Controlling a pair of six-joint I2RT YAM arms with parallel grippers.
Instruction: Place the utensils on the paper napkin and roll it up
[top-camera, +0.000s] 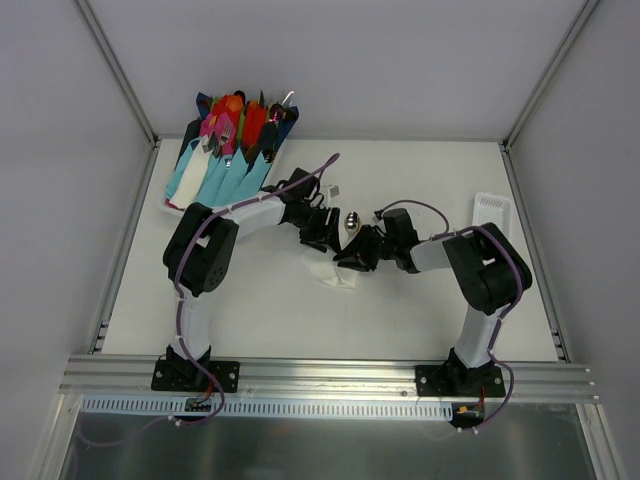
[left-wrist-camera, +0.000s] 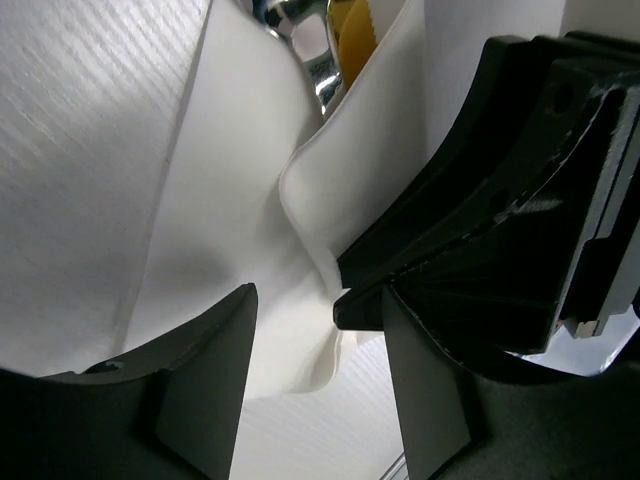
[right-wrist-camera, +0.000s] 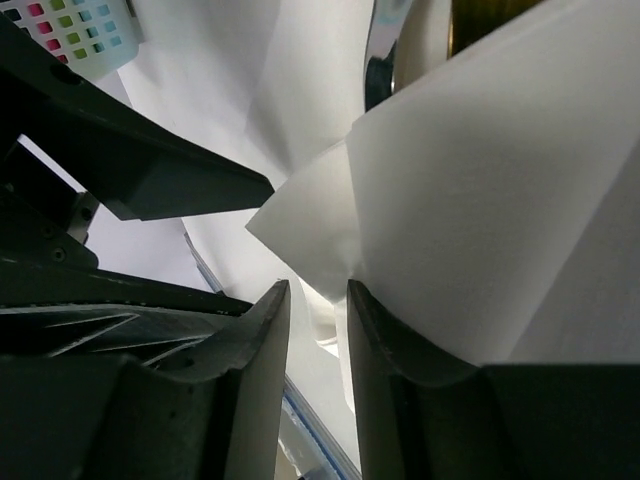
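The paper napkin lies crumpled in the middle of the table, folded up around the utensils. The silvery spoon head sticks out at its far end. My left gripper and right gripper meet over it, almost touching each other. In the left wrist view the left gripper is open, a napkin fold hanging between its jaws, with the spoon head and the golden-yellow utensil beyond. In the right wrist view the right gripper stands narrowly open just under a napkin corner.
A fan of pink, red and orange cutlery in light-blue wraps sits at the back left. A white slotted tray stands at the right edge. Metal frame posts run along both sides of the table.
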